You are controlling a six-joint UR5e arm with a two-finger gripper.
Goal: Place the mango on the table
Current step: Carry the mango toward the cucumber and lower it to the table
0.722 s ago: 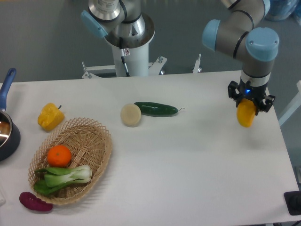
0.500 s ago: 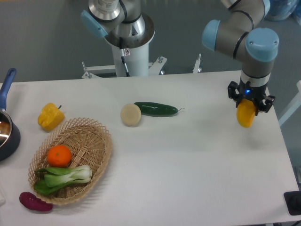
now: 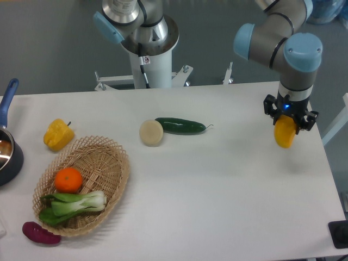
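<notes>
The gripper [image 3: 285, 126] hangs over the right side of the table [image 3: 217, 179], pointing straight down, its fingers closed against the upper part of the mango [image 3: 284, 134]. The mango hangs upright below the fingers, its lower end showing yellow-orange; a faint shadow lies on the tabletop below and to the right of it, and the view does not settle whether the fruit touches the surface. A blue light shows on the wrist just above the fingers. Near the middle of the table a dark green cucumber [image 3: 181, 125] lies lengthwise, its left end touching or just beside a pale round fruit [image 3: 151, 132]. At the left a yellow bell pepper [image 3: 58, 134] sits on the tabletop, apart from a wicker basket [image 3: 111, 163] that holds an orange [image 3: 68, 180] and a bok choy [image 3: 76, 205]. A purple vegetable [image 3: 40, 233] lies on the table against the basket's lower left rim. A dark pot with a blue handle [image 3: 7, 147] is cut off by the left edge of the view.
</notes>
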